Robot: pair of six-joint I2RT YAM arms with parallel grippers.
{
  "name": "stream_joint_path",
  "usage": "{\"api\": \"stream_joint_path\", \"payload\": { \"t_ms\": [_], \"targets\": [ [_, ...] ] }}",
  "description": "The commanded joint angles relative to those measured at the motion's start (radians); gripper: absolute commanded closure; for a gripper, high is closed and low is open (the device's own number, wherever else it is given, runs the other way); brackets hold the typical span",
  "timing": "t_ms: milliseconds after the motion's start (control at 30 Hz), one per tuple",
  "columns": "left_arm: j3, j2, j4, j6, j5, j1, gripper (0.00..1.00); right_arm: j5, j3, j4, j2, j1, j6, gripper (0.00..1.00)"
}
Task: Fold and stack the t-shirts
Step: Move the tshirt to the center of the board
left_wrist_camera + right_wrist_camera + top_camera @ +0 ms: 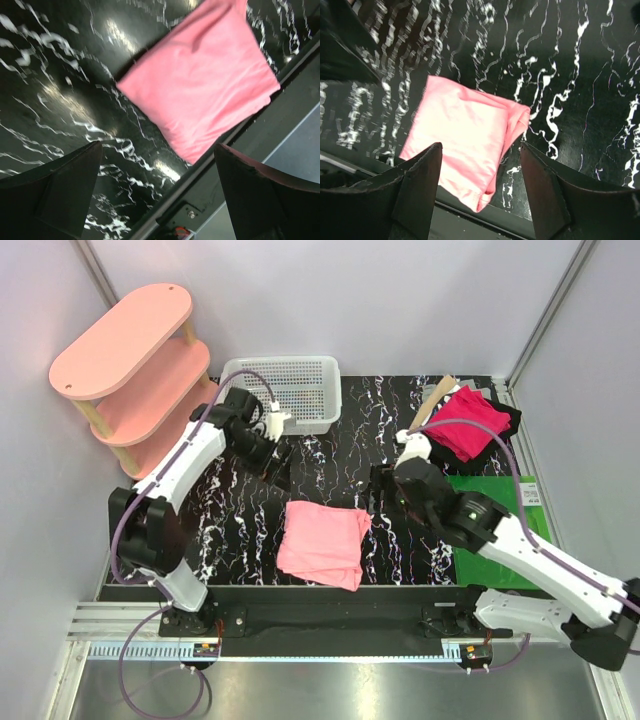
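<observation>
**Folded pink shirt lies between two moving arms on marbled worktop**

At the far left of the overhead view, a pale-pink oval shelf unit [125, 370] stands beside the black, white-veined worktop [380, 420]. The left arm reaches up past it and bends back toward the centre. The left end effector [277, 470] hangs over bare worktop just in front of the white mesh basket [290, 390], which sits at the upper left of the surface. In the left wrist view its fingers [65, 190] are spread wide and released, with nothing between them.

The light salmon-pink t-shirt [322, 542] lies in the lower centre of the overhead frame, folded into a rough square near the front edge of the worktop. It shows up in both wrist views: in the upper right of the left one [205, 85], and in the centre of the right one [465, 145], where one doubled-over edge shows along its right side.

Just right of the shirt's upper corner, the right end effector [378, 488] is above the worktop. Its fingers [417, 190] are likewise parted and grip nothing.

In the upper right of the overhead view, the deep magenta-red t-shirt [465, 423] lies crumpled on a black item that cannot be made out. Below it, a glossy green mat [500, 502] lies flat at the right edge, partly covered by the right arm.
</observation>
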Motion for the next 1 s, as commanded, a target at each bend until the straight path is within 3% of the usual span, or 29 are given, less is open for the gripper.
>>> {"api": "stream_joint_path", "payload": {
  "t_ms": [0,300,567,767,967],
  "targets": [
    [0.147,0.074,0.091,-0.032,0.008,-0.009,0.01,0.009,0.053,0.0,0.065,0.008,0.028,0.29],
    [0.499,0.446,0.02,-0.049,-0.004,0.008,0.05,0.007,0.03,0.006,-0.014,0.008,0.062,0.28],
    [0.792,0.625,-0.018,-0.086,-0.095,0.052,0.05,-0.001,-0.027,-0.024,-0.034,0.008,0.108,0.28],
    [0.872,0.648,-0.015,-0.09,-0.148,0.065,0.05,0.013,-0.078,-0.057,0.068,0.006,0.153,0.27],
    [0.768,0.548,0.071,-0.089,-0.202,0.068,0.05,0.009,-0.122,-0.034,0.243,-0.061,0.197,0.24]
  ]
}}
